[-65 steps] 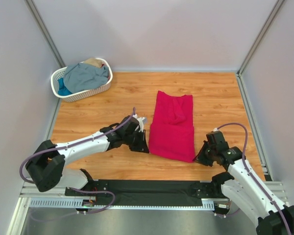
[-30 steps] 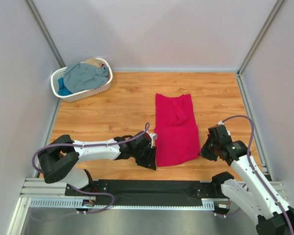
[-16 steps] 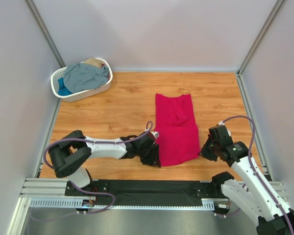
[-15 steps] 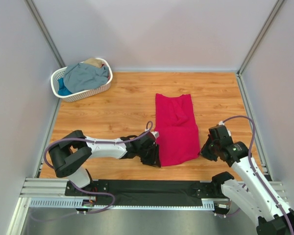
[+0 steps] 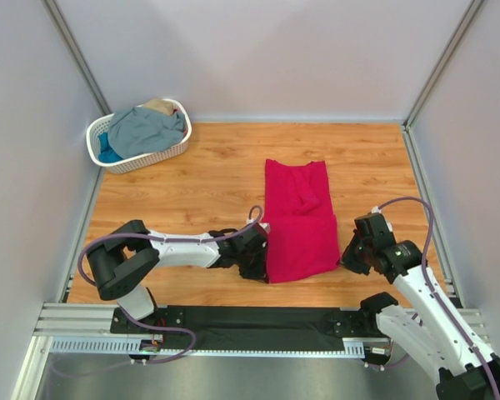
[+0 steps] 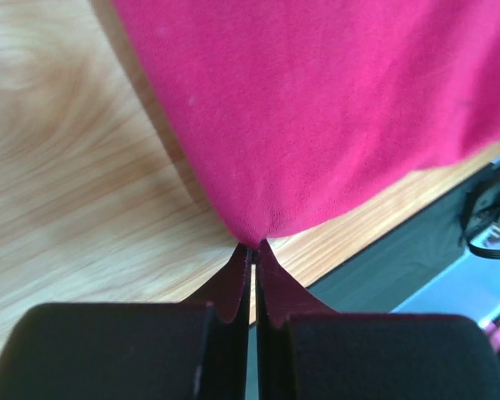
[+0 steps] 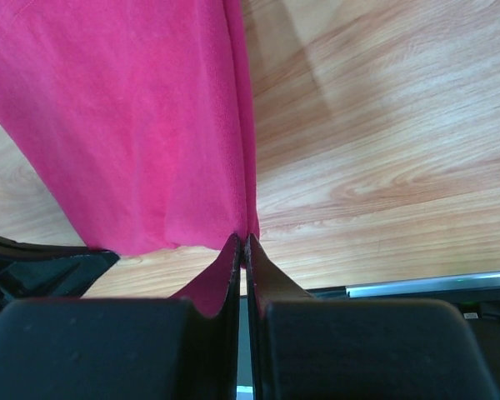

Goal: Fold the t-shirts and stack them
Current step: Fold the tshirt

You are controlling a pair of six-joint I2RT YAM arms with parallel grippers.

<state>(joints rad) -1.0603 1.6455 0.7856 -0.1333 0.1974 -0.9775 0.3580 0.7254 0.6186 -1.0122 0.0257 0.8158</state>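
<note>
The white-and-black left arm (image 5: 179, 247) lies low, reaching rightward, its black two-finger left gripper (image 6: 252, 250) pinched together on a corner of the crimson-pink cloth t-shirt (image 5: 296, 221) — the right arm (image 5: 417, 287) bends forward, the right gripper (image 7: 243, 242) likewise clamped on that shirt's edge.

Light wooden tabletop (image 5: 192, 179), pale grey walls (image 5: 267, 50) (metal corner posts (image 5: 77, 58)), black strip (image 5: 250, 319) in front

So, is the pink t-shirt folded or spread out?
Folded: the pink t-shirt lies as a narrow strip, no sleeves showing, layers overlapping.
</note>
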